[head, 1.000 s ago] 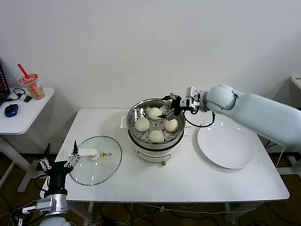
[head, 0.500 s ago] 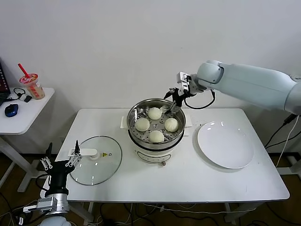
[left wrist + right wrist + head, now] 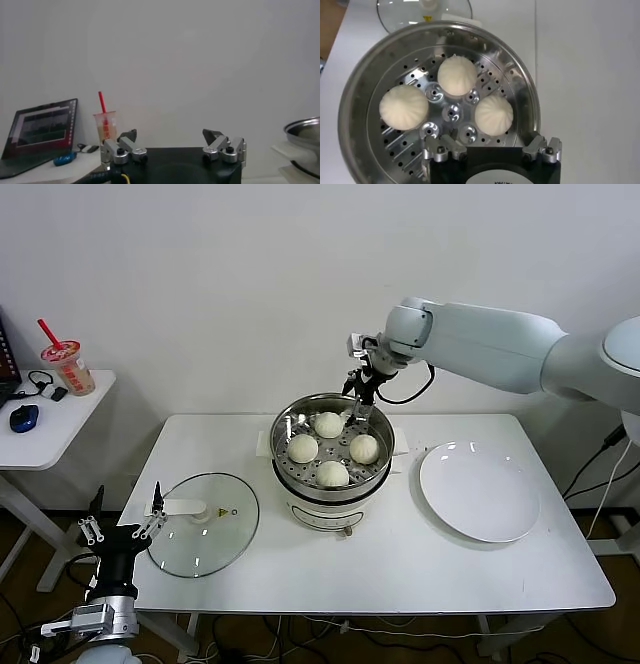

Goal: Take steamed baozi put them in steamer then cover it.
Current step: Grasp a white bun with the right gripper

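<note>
All four steamed baozi (image 3: 331,449) sit on the perforated tray inside the steamer (image 3: 331,489), mid-surface, so the loading step looks done. The white plate (image 3: 480,490) just to the robot's right of the pot is bare.

Right gripper (image 3: 360,388) hangs above the far rim of the steamer, fingers spread wide w/ nothing between them; the right wrist view looks straight down on three of the buns, none touched.

Left gripper (image 3: 122,527) is low at the near-left edge of the surface (image 3: 400,564), just beside the glass lid (image 3: 203,537), fingers also wide open & empty. Lid lies flat on the surface, left of the steamer, its white handle (image 3: 183,508) pointing toward the left gripper.

Step in hand, as I read it: still working the buns in the steamer with the right gripper. Next move prob. has the right gripper lower toward the far bun. Covering, if it comes later, calls for one gripper to take the lid by that white handle, lift it level, carry it over the pot & set it square on the rim. The left arm is nearest. The right arm needs to be clear of the pot first, else the lid could hit it.

Risk: glass is smooth, so a grip off the handle could slip.
</note>
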You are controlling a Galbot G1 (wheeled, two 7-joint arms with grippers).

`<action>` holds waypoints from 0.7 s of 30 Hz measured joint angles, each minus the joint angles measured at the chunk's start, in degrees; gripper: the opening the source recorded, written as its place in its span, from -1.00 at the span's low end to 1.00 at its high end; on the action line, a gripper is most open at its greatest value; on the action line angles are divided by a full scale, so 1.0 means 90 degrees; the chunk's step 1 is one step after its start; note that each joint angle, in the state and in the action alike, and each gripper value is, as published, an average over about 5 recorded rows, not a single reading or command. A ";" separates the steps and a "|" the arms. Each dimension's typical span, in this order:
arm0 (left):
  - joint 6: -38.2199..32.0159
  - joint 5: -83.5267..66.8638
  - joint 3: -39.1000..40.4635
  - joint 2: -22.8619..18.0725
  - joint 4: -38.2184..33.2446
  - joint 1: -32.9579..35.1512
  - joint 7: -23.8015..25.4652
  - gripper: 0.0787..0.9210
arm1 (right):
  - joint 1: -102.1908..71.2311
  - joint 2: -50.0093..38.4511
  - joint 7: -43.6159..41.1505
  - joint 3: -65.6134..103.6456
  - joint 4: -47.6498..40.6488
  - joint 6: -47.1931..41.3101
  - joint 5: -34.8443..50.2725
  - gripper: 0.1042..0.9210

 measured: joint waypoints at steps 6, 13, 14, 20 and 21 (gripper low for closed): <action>-0.0069 -0.0014 -0.0029 0.0079 0.0070 0.0035 -0.0004 0.77 | -0.0279 0.0263 -0.0083 0.0135 -0.0412 0.0021 -0.0265 0.76; -0.0106 -0.0016 -0.0016 0.0132 0.0133 0.0040 -0.0002 0.77 | -0.0644 0.0552 -0.0135 0.0367 -0.0922 0.0073 -0.0601 0.76; -0.0113 -0.0015 -0.0015 0.0137 0.0140 0.0040 -0.0001 0.77 | -0.0698 0.0592 -0.0144 0.0405 -0.0992 0.0085 -0.0650 0.76; -0.0181 -0.0007 -0.0021 0.0175 0.0191 0.0069 0.0004 0.77 | -0.0997 0.0799 -0.0190 0.0622 -0.1368 0.0131 -0.0957 0.76; -0.0190 -0.0007 -0.0021 0.0180 0.0199 0.0076 0.0004 0.77 | -0.1041 0.0829 -0.0191 0.0657 -0.1422 0.0135 -0.1004 0.76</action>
